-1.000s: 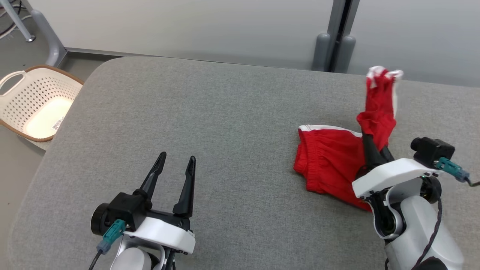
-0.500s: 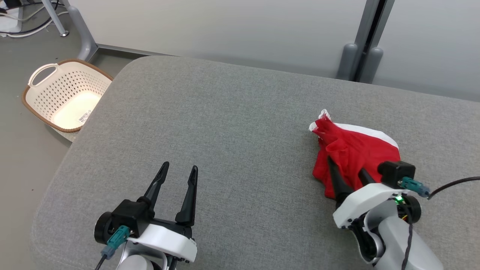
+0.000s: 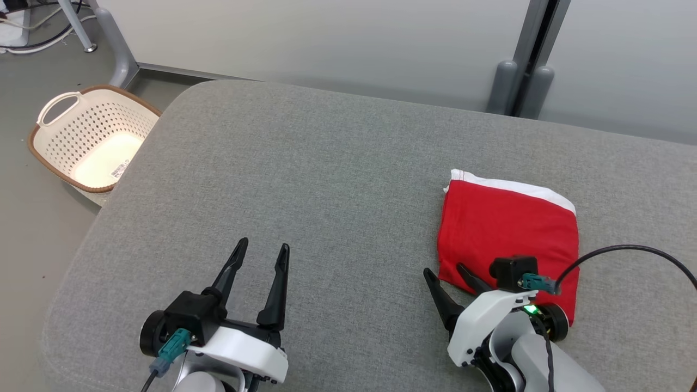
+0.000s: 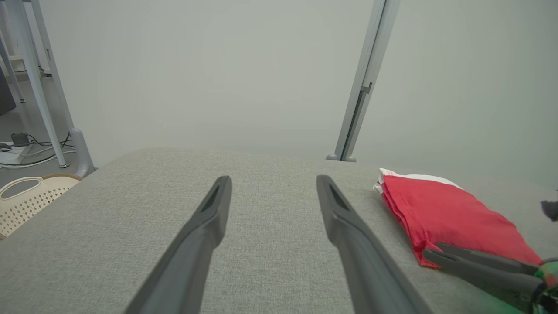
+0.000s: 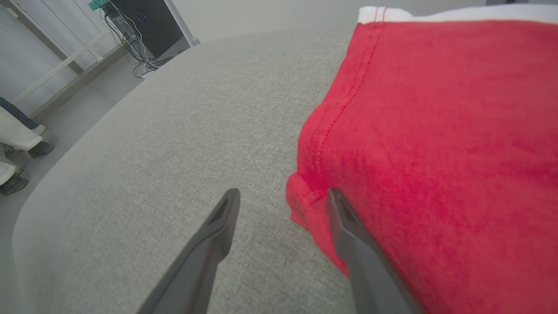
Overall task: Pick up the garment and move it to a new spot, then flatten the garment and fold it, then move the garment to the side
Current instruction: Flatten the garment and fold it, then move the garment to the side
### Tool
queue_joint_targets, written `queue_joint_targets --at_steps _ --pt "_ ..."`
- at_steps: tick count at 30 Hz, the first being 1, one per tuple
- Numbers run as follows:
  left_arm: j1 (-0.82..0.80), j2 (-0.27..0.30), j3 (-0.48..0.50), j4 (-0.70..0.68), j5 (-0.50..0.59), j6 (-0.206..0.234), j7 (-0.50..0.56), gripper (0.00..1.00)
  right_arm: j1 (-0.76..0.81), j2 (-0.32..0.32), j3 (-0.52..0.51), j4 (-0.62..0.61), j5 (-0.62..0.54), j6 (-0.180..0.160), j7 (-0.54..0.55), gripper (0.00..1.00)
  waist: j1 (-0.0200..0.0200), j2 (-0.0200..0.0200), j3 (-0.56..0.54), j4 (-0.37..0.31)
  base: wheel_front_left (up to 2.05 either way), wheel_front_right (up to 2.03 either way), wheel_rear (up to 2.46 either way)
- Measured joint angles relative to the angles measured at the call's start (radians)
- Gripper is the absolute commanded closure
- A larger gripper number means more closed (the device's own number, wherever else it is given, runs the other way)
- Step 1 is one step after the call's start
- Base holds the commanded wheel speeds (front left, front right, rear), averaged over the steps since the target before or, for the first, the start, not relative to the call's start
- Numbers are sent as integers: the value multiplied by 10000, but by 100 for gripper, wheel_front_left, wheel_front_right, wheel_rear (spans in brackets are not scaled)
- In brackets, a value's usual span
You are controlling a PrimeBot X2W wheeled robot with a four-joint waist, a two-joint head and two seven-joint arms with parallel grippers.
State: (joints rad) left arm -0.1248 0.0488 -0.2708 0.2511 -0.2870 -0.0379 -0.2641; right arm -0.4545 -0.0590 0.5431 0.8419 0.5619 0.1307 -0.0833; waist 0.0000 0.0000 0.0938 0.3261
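so the red garment (image 3: pixel 506 228) lies folded on the right side of the grey table (image 3: pixel 326 163), near edge hidden behind the right gripper (image 3: pixel 444 270), fingers spread at its corner, gripping nothing; left gripper (image 3: pixel 264 244) spread too, empty

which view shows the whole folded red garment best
The head view: the folded red fabric garment lies nearly whole on the grey padded table, white band visible. The left wrist view sees it edge-on; the right wrist view crops it close.
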Motion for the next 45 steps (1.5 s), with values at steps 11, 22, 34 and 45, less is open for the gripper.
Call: queue_joint_targets --at_steps 11,22,34,45 --pt "-13 4 410 -307 127 23 0 0 -492 -932 -378 -575 -105 0 -1572 0 0 0 -36 -726 0 0 0" --pt "-38 2 1133 -961 307 23 -2 0 1141 -1160 -3662 -3452 -3114 0 -1778 0 0 0 -106 -2150 0 0 0" --pt "255 0 1206 -715 1022 82 0 0 2636 -330 -4895 -4606 -4328 0 -1779 0 0 0 -144 -2894 0 0 0" --pt "155 0 1030 -750 1001 81 0 0 2489 -130 -4748 -4174 -4366 0 -1708 0 0 0 173 -2670 0 0 0"
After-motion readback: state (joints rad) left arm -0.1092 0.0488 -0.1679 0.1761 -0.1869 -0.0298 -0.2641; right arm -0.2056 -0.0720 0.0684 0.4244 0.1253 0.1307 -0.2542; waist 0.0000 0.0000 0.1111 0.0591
